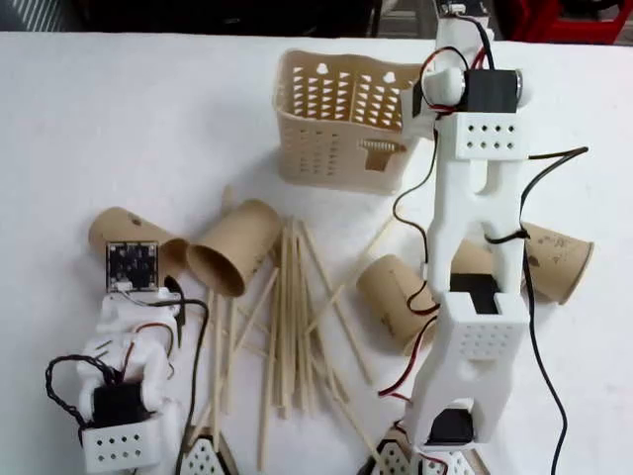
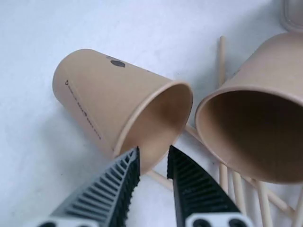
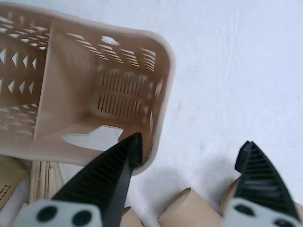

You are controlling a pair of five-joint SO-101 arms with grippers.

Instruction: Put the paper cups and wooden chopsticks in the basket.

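The paper cups (image 1: 232,249) lie sideways, chopsticks (image 1: 288,327) toward basket (image 1: 326,163).

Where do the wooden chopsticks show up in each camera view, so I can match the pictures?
High view: wooden chopsticks scattered mid-table among the fallen paper cups, on the arms' side of the basket.
Left wrist view: sticking out from under the wide-mouthed cup.
Right wrist view: a few just outside the basket's wall.
Shared landmark: the white table.

small dark print runs along the paper cup (image 2: 109,94), too small to read.
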